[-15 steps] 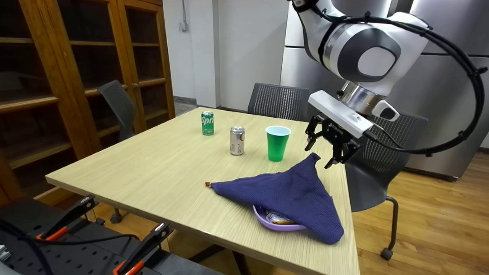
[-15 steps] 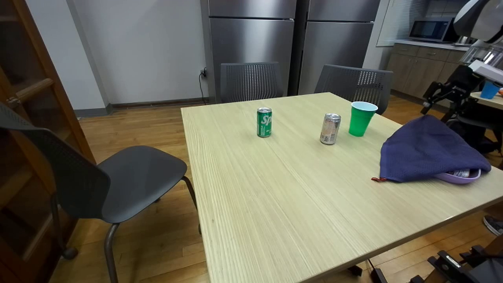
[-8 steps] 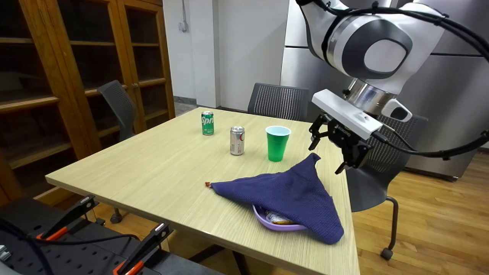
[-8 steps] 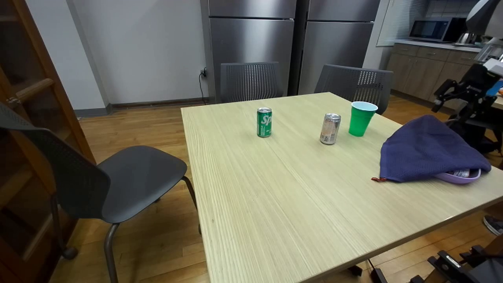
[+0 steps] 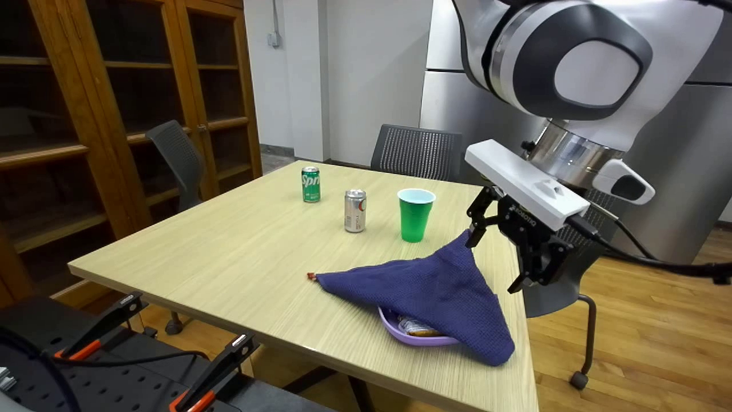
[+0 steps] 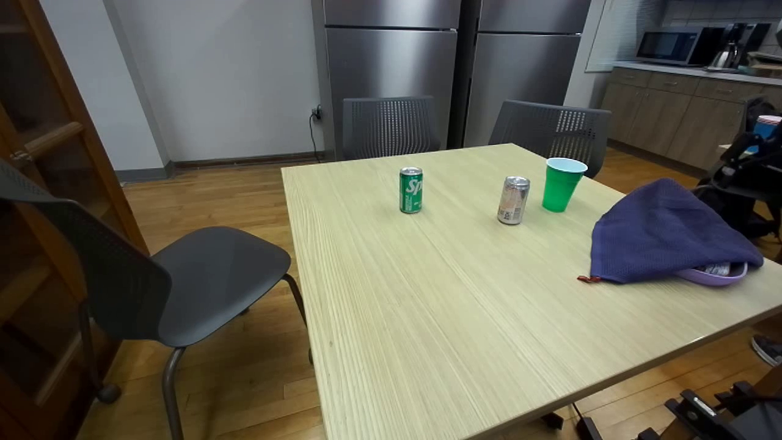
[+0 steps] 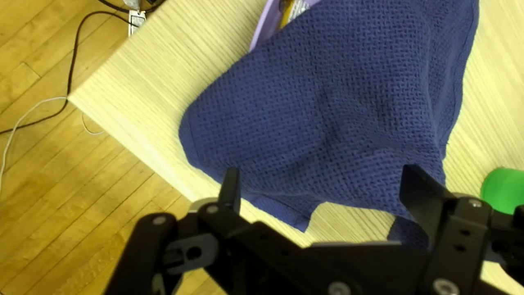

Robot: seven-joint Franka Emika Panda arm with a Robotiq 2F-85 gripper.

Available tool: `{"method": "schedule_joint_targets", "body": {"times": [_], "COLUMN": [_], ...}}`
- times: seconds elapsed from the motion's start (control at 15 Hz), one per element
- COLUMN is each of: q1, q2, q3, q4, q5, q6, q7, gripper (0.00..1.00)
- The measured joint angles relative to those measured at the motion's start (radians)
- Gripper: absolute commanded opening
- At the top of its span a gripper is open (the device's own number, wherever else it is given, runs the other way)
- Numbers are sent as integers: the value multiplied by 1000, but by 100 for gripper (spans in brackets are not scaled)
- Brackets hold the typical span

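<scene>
- Cloth (image 5: 423,283): navy; lies draped on the tabletop (image 5: 240,252), over most of a purple bowl (image 5: 413,340). One corner rises to a peak beside the hand (image 5: 492,266).
- Hand, position: raised beside the peaked corner of the cloth, tilted, fingers (image 7: 421,192) angled down toward the fabric. In the wrist view, the cloth fills the area ahead of the fingers, and its near edge spans the gap between them.
- Hand, state: jaws spread wide apart; no item gripped.
- Contact: in an exterior view, one fingertip overlaps the peak of the cloth; whether it touches the fabric cannot be determined. The opposite fingertip appears to the side of the cloth, apart from it in that view.
- Bowl: part of the rim projects from beneath the cloth. A wrapped item (image 5: 416,326) shows inside, just under the cloth's edge.
- Red tag (image 5: 311,276): located at a flat corner of the cloth.
- Green cup (image 5: 414,220): upright, near the cloth.
- Silver can (image 5: 354,212): upright, farther from the cloth than the cup.
- Sprite can (image 5: 311,184): green, upright, well apart from the cloth.
</scene>
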Motion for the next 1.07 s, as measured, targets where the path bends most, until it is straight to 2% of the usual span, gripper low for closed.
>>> {"method": "schedule_joint_targets", "body": {"times": [0.53,1.07], "q1": [0,0], "q2": [-50,-51], "q3": [-28,-20], "q4": [-191,-286], "q5": [8,76], "q6": [86,138], "q7": [20,20], "gripper": [100,100]}}
